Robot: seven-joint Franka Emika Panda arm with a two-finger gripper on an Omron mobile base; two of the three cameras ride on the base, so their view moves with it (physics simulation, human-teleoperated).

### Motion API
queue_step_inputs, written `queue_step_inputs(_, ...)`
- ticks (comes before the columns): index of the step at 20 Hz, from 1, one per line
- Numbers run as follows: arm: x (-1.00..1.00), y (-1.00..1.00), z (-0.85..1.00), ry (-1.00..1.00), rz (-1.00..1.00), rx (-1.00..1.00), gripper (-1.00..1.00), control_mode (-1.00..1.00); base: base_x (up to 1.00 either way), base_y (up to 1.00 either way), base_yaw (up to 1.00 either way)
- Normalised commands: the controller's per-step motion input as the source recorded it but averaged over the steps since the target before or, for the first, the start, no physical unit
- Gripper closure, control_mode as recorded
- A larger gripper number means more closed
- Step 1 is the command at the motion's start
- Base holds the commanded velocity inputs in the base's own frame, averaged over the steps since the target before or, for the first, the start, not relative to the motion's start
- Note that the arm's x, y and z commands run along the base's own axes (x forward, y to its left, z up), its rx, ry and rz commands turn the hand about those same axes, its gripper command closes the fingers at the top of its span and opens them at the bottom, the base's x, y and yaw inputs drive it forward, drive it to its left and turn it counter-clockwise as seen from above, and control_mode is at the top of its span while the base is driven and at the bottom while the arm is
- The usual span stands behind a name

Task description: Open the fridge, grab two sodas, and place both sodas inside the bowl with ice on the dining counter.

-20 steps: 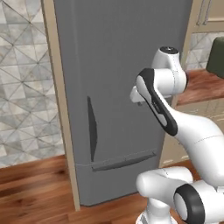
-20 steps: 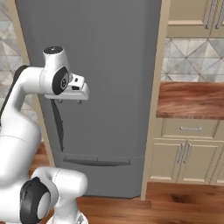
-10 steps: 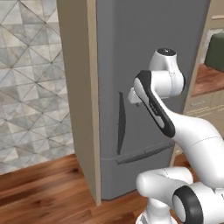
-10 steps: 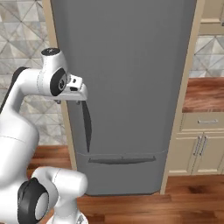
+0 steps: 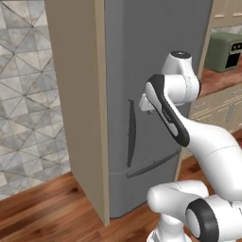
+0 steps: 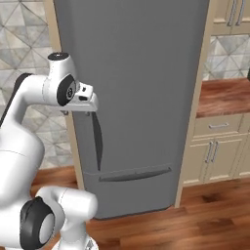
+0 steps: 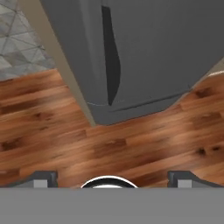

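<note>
**Facing a closed fridge**

Left base view: the fridge [image 5: 156, 71] is standing shut, its handle [image 5: 131, 134] beyond my wrist.

Right base view: I am holding off.

Hand view: my claw [image 7: 111, 178] is spread wide, risking sliding off that curved handle.

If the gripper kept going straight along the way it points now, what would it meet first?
Probably the wooden floor. In the hand view the open gripper looks down past the closed fridge, whose dark handle sits above the line. Depth is unclear, so the fridge's bottom edge could come close.
</note>
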Motion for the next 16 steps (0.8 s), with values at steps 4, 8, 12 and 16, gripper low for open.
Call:
queue_step_inputs(4,0.00,0.00,0.00,0.00,0.00,0.00,-1.00,1.00,0.26,0.67,-0.26)
queue_step_inputs(8,0.00,0.00,0.00,0.00,0.00,0.00,-1.00,1.00,0.29,0.51,-0.19)
queue_step_inputs(12,0.00,0.00,0.00,0.00,0.00,0.00,-1.00,1.00,0.41,-0.02,-0.01)
queue_step_inputs(16,-0.12,-0.23,-0.66,-0.09,0.08,0.05,-1.00,-1.00,0.00,-0.03,0.00)
